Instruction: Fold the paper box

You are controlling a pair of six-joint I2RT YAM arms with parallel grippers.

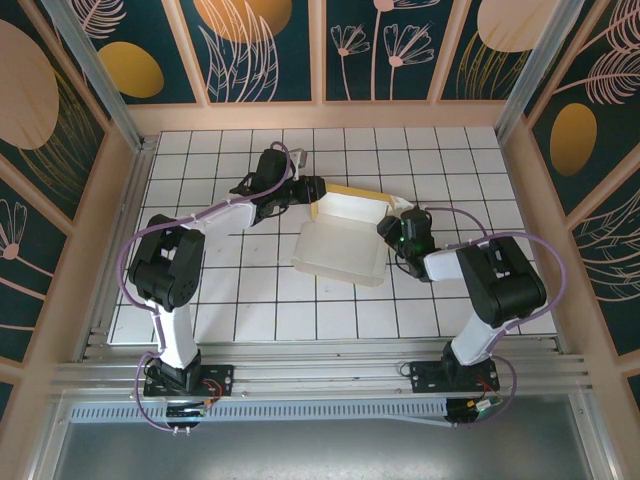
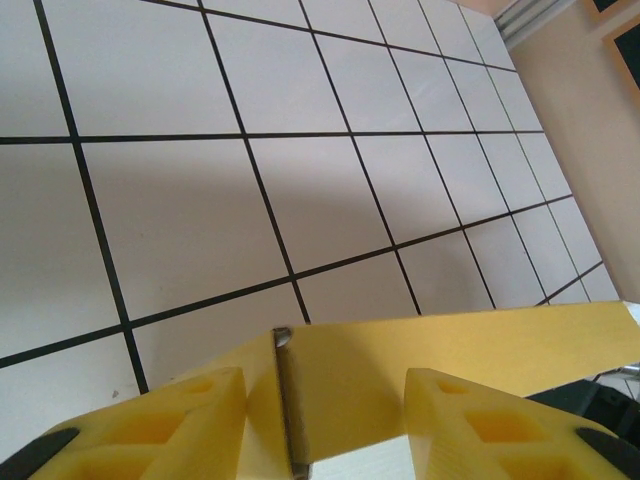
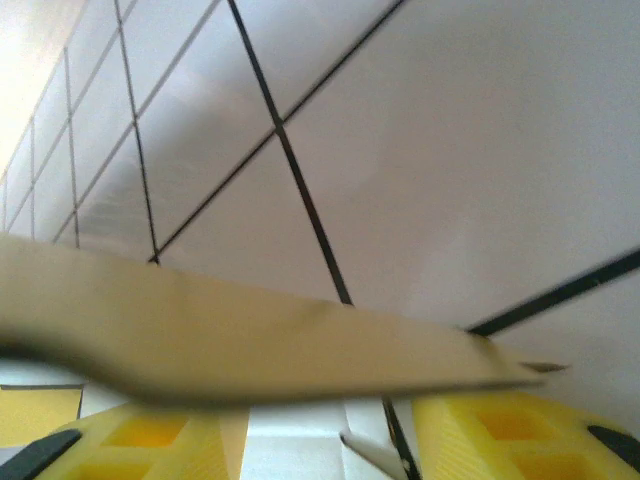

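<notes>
The paper box [image 1: 345, 245] lies mid-table, a pale white blank with a raised yellow back wall. My left gripper [image 1: 312, 200] is at its left end, and my right gripper [image 1: 391, 226] is at its right end. In the left wrist view the yellow wall [image 2: 450, 345] with a creased corner stands across the tips of my left gripper [image 2: 325, 378]. Its yellow fingers [image 2: 190, 410] stand apart. In the right wrist view a blurred tan flap [image 3: 250, 340] crosses just above my right gripper [image 3: 320, 425]. Those jaws are also apart, with white card below between them.
The table is a white grid of black-lined tiles [image 1: 250, 310], walled by patterned panels [image 1: 270, 40]. A metal rail [image 1: 320, 375] runs along the near edge by both arm bases. Bare tiles lie behind and in front of the box.
</notes>
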